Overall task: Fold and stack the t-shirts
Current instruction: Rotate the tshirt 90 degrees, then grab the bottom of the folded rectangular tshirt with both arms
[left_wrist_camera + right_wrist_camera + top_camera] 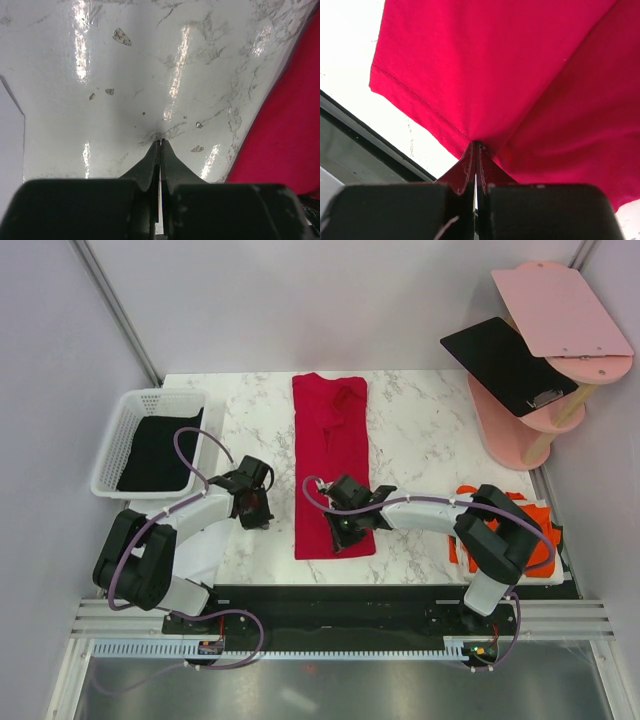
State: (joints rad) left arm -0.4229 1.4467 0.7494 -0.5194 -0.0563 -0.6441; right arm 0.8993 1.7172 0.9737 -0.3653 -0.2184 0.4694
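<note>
The crimson shirt [331,450] lies in the middle of the marble table [430,440], folded into a long narrow strip running from the far edge toward the near one. The right gripper [476,145] is closed on its near hem, with cloth pinched between the fingertips. The left gripper [161,142] is closed too (with nothing in it), over bare tabletop just left of the strip. A black shirt [158,455] lies in the white basket [112,455] at the left. Orange shirts [535,515] sit at the right near corner, partly behind the right arm.
</note>
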